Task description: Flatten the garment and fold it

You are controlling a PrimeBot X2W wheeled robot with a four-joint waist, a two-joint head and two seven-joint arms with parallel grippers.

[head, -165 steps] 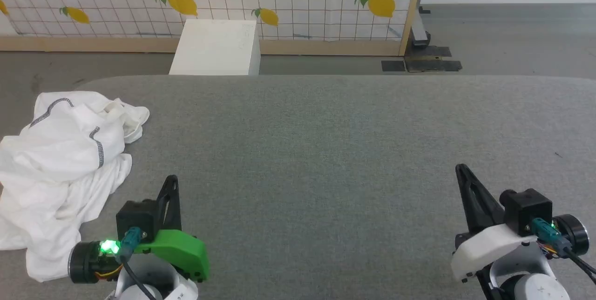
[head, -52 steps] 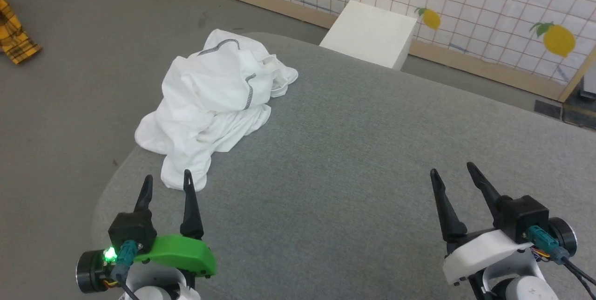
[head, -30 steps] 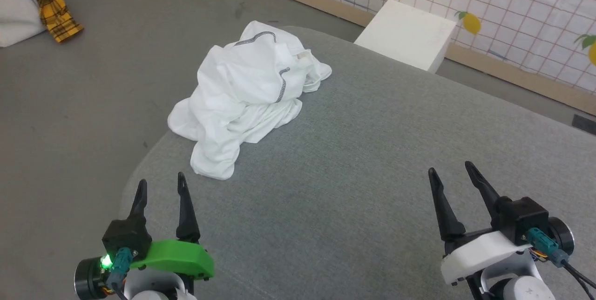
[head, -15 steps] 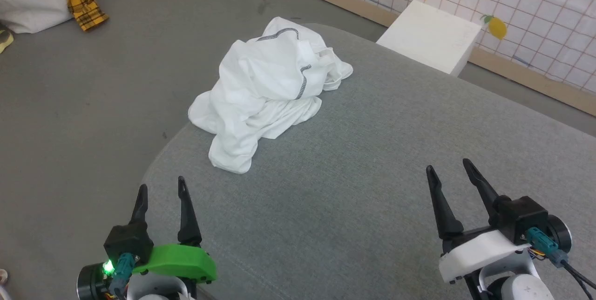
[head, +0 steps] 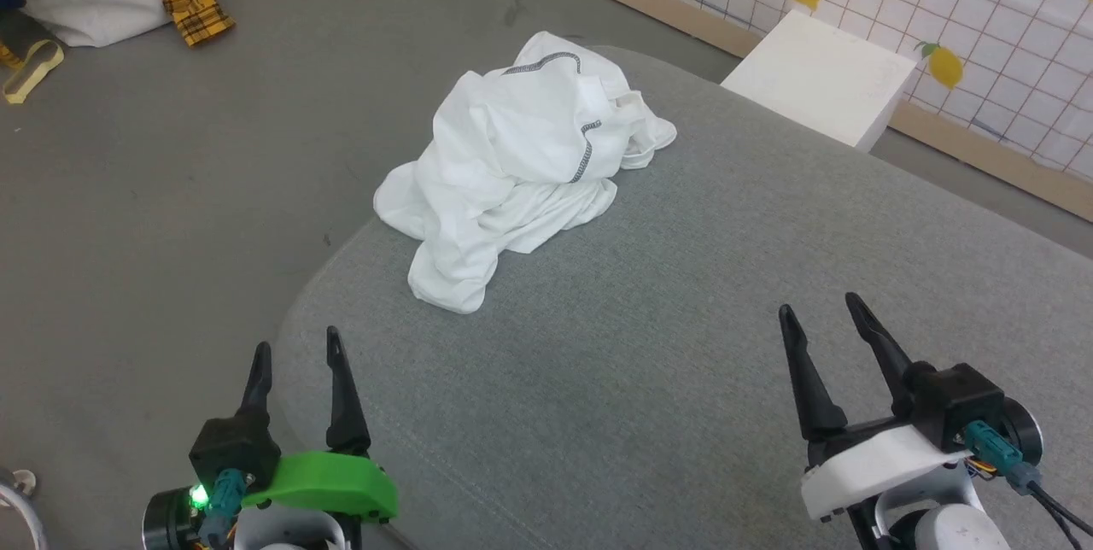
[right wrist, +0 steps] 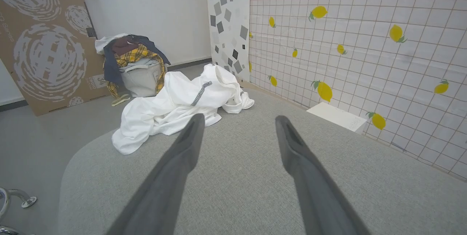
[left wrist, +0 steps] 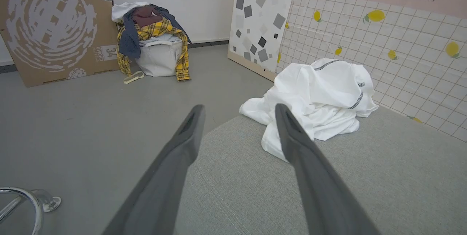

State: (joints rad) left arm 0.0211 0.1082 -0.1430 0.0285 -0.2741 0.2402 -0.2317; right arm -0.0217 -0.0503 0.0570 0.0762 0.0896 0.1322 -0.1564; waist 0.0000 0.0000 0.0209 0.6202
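Lying in a crumpled heap, the garment [head: 521, 166] sits at the rounded far corner of the grey padded table [head: 683, 345]. It is well ahead of the left gripper [head: 296, 340] and a little to its right. From the right gripper [head: 817, 305] it lies far ahead and off to the left. One fold of cloth appears to droop over the table edge.

Both grippers have their jaws parted with nothing between them, and neither touches the cloth. A grey zigzag seam shows on top of the heap, but sleeves and hem cannot be told apart. A white box [head: 820, 76] stands beyond the table, ahead of the right gripper.

Judging from this, the work has not begun: nothing is flattened or folded. Grasping, dragging the garment toward the middle, spreading and folding all remain.
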